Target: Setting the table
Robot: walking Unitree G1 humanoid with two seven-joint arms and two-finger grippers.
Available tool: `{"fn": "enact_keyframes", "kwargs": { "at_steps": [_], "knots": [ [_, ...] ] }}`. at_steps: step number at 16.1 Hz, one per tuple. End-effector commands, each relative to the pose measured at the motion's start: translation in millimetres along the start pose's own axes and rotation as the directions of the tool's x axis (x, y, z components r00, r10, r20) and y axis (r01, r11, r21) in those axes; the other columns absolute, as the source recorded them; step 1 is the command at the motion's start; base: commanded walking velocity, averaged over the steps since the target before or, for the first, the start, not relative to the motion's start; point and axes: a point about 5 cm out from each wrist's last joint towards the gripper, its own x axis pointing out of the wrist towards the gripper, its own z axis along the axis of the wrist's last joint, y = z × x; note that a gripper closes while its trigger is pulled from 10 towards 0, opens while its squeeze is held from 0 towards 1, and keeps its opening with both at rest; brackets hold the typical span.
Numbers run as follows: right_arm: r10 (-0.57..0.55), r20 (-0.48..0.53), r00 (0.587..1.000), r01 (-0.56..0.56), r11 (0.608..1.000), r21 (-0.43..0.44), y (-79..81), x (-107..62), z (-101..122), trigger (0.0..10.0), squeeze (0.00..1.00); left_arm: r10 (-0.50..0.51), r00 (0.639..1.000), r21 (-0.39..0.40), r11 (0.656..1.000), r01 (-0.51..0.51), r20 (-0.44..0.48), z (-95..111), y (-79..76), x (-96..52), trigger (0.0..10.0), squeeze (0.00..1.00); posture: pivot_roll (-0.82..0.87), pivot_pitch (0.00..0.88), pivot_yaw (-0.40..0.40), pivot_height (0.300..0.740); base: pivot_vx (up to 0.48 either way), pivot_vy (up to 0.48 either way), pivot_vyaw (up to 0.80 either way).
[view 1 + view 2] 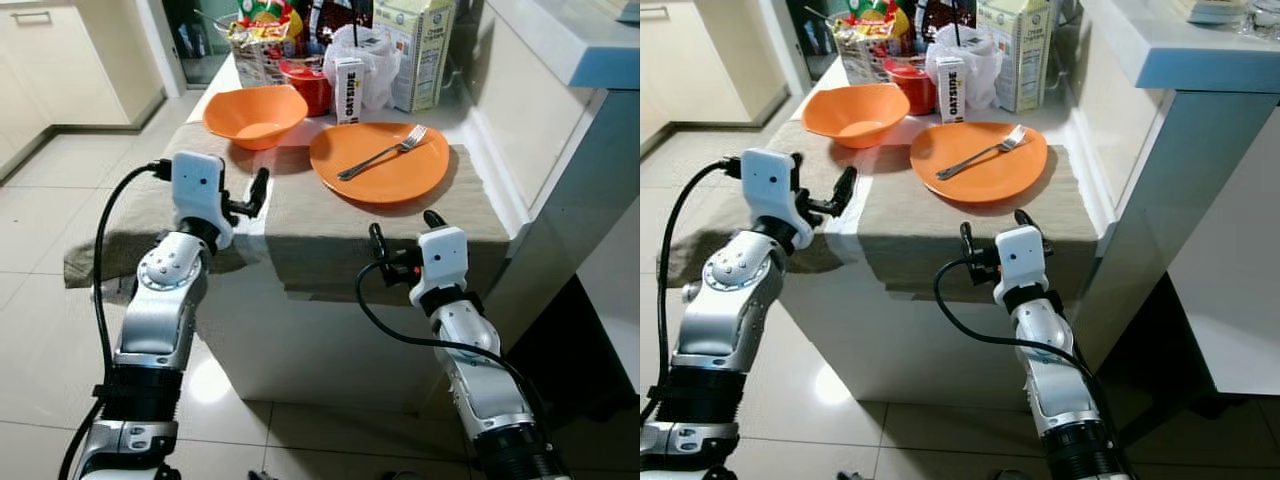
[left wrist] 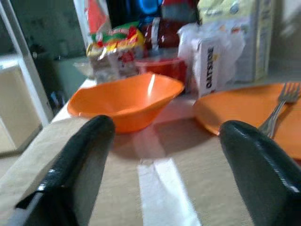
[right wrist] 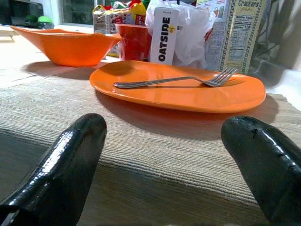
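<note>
Nearest, at five o'clock, the right gripper (image 1: pixel 405 232) hangs spread and empty at the table edge; the left gripper (image 1: pixel 250 200), at nine, likewise. Beyond, at twelve, the fork (image 1: pixel 383 153) lies across the orange plate (image 1: pixel 400 180), the bowl (image 1: pixel 255 115) at eleven. Likely an approach; next, reach for the fork.

Glossy orange plastic on the plate (image 3: pixel 188 92) just ahead of the right hand (image 1: pixel 402 232), bright metal on the fork (image 3: pixel 181 81) lying in it. Coarse, matt beige woven cloth (image 3: pixel 141 155) under both hands, ribbed in fine lines. Same shiny orange plastic on the bowl (image 2: pixel 124 99) beyond the left hand (image 1: pixel 252 196), printed cardboard on the Oatside carton (image 3: pixel 163 35) behind, gloss on the black fingers (image 3: pixel 61 165).
</note>
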Motion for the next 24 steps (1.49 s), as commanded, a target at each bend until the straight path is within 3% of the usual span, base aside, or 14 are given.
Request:
{"fn": "enact_keyframes", "kwargs": {
  "at_steps": [1,6,9,11,16,18,22,23,24],
  "knots": [
    [0.006,0.006,1.000,-0.006,1.000,0.000,1.1,-0.4,0.8,10.0,0.00,0.006,1.000,0.024,1.000,-0.006,0.003,-0.2,1.7,-0.6,0.0,0.00,-0.08,0.000,0.087,0.735,0.000,0.000,0.00],
    [0.013,0.009,1.000,-0.013,1.000,0.000,2.4,0.0,0.6,10.0,0.00,0.001,1.000,0.032,0.999,-0.001,-0.003,-0.2,7.3,2.0,0.0,0.00,-0.08,0.000,0.087,0.735,0.000,0.000,0.00],
    [0.011,0.014,1.000,-0.011,1.000,-0.001,2.0,-0.6,1.6,10.0,0.00,-0.102,0.994,0.083,0.991,0.106,-0.044,-2.3,9.0,9.0,0.0,0.00,-0.09,0.000,0.090,0.735,0.000,0.000,0.00],
    [0.008,0.014,1.000,-0.008,1.000,-0.001,1.9,-1.4,1.5,10.0,0.00,-0.112,0.993,0.101,0.988,0.116,-0.044,-0.3,12.3,11.9,0.0,0.00,-0.09,0.000,0.094,0.735,0.000,0.000,0.00],
    [0.000,0.014,1.000,0.000,1.000,0.001,0.8,-3.8,1.3,10.0,0.00,-0.147,0.989,0.036,0.988,0.148,-0.023,-1.2,6.5,9.9,0.0,0.00,-0.09,0.000,0.092,0.735,0.000,0.000,0.00],
    [0.002,0.014,1.000,-0.002,1.000,-0.002,-0.3,-3.3,1.9,10.0,0.00,-0.136,0.990,0.011,0.991,0.136,-0.023,-2.8,11.4,10.0,0.0,0.00,-0.09,0.000,0.089,0.735,0.000,0.000,0.00],
    [0.003,0.018,1.000,-0.002,1.000,-0.006,-1.2,-4.0,2.9,10.0,0.00,-0.293,0.955,0.169,0.940,0.296,-0.045,2.5,8.6,17.1,0.0,0.00,-0.09,0.000,0.090,0.735,0.000,0.000,0.00],
    [0.001,0.017,1.000,-0.001,1.000,-0.007,-1.4,-4.4,2.9,10.0,0.00,-0.333,0.940,0.281,0.898,0.339,-0.070,3.0,5.5,19.0,0.0,0.00,-0.10,0.000,0.092,0.735,0.000,0.000,0.00],
    [0.000,0.017,1.000,0.000,1.000,-0.008,-1.3,-5.1,2.8,10.0,0.00,-0.329,0.940,0.271,0.900,0.341,-0.091,2.4,6.6,22.7,0.0,0.00,-0.10,0.000,0.098,0.735,0.000,0.000,0.00]
  ]
}}
